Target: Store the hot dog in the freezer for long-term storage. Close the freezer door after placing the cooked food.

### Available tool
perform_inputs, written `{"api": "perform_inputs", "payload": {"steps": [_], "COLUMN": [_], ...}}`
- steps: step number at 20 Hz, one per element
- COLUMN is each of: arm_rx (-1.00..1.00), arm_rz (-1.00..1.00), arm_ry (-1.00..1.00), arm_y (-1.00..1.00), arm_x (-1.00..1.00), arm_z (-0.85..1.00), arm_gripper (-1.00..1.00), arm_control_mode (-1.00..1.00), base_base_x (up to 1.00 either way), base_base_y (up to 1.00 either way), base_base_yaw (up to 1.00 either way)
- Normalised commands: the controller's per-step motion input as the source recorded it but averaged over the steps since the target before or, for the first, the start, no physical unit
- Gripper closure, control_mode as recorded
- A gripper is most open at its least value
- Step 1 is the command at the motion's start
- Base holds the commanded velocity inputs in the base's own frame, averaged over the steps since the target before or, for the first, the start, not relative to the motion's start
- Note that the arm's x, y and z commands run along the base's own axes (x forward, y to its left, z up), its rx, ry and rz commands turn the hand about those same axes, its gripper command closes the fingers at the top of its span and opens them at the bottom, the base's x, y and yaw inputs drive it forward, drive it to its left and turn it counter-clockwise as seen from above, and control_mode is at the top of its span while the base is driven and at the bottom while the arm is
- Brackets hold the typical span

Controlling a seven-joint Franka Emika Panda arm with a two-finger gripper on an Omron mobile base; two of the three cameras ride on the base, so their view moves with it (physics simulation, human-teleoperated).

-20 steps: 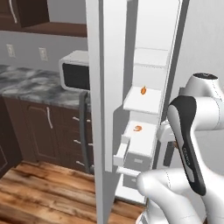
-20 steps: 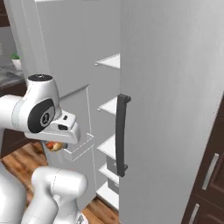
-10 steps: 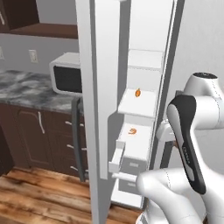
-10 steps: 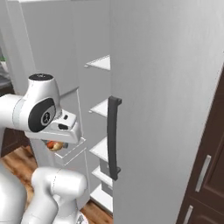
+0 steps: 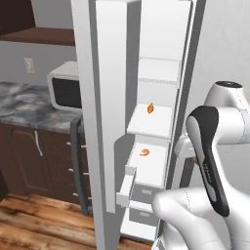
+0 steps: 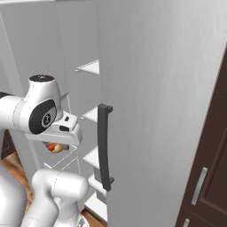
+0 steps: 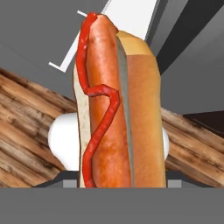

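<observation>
The claw [image 6: 56, 144] is clamped on the hot dog [image 7: 116, 105], which stands lengthwise between its tips in the hand view, sausage with a red wavy stripe on one side and tan bun on the other. In the right base view the hot dog shows as a small orange-red bit just under the claw, held in the air in front of the freezer [image 5: 156, 122]. Ahead of the claw the freezer stands open, its white shelves and a door bin in sight. A small orange piece [image 5: 151, 108] lies on a shelf, and a curled orange piece [image 5: 144, 153] lies on the shelf below. The freezer door [image 5: 90, 122] is swung wide open, to the left of the claw. Beyond it a white microwave [image 5: 66, 90] sits on the counter [image 5: 29, 107].
</observation>
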Motion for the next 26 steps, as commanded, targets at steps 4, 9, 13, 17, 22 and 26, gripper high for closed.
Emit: {"api": "perform_inputs", "payload": {"steps": [4,9,13,17,22,26], "arm_rx": [0.00,0.00,0.00,0.00,0.00,0.00], "arm_rz": [0.00,0.00,0.00,0.00,0.00,-0.16], "arm_ry": [0.00,0.00,0.00,0.00,-0.03,-0.14], "arm_y": [0.00,0.00,0.00,0.00,0.10,0.30], "arm_x": [0.00,0.00,0.00,0.00,0.04,0.28], "arm_z": [0.00,0.00,0.00,0.00,-0.07,-0.33], "arm_gripper": [1.00,1.00,1.00,1.00,1.00,1.00], "arm_control_mode": [1.00,1.00,1.00,1.00,-1.00,-1.00], "base_base_x": [0.15,0.23,0.10,0.04,0.00,0.00], "base_base_y": [0.17,0.19,0.01,0.05,0.00,0.00], "base_base_yaw": [-0.01,0.00,0.00,0.00,0.00,0.00]}}
